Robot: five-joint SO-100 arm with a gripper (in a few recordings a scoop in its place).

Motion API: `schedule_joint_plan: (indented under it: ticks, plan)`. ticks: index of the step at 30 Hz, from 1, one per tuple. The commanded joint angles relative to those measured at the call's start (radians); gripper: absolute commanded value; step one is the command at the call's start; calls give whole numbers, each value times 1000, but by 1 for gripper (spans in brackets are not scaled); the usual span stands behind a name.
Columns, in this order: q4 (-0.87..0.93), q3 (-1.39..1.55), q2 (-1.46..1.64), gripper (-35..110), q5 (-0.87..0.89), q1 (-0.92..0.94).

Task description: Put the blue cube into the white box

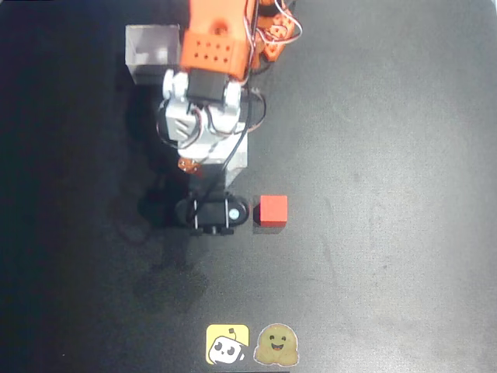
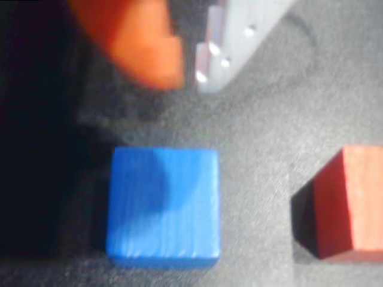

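Note:
In the wrist view the blue cube (image 2: 163, 206) rests on the dark table, just below my gripper (image 2: 188, 78) and a little apart from it. The orange finger (image 2: 143, 42) and the pale grey finger (image 2: 233, 42) stand close together with nothing between them. The red cube (image 2: 350, 203) sits to the right of the blue one. Seen from overhead, my orange and white arm (image 1: 210, 101) reaches down from the top edge and covers the blue cube. The red cube (image 1: 272, 210) lies right of the arm's black tip (image 1: 211, 211). The white box (image 1: 151, 50) stands at the upper left, beside the arm.
Two small stickers, one yellow (image 1: 227, 344) and one brown with a smiling face (image 1: 277, 345), lie at the table's bottom edge. Orange parts and wires (image 1: 276, 31) sit by the arm's base at the top. The dark tabletop (image 1: 388, 194) stretches bare to the right.

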Motion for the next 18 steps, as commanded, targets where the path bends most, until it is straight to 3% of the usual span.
schedule_joint_plan:
  ticks: [1,3,18]
  plan:
    - [-15,-44,-9,20,6,-5]
    - [-17,-44,-14,26,6,-9]
    - [-138,-48,-114,26,52,-84]
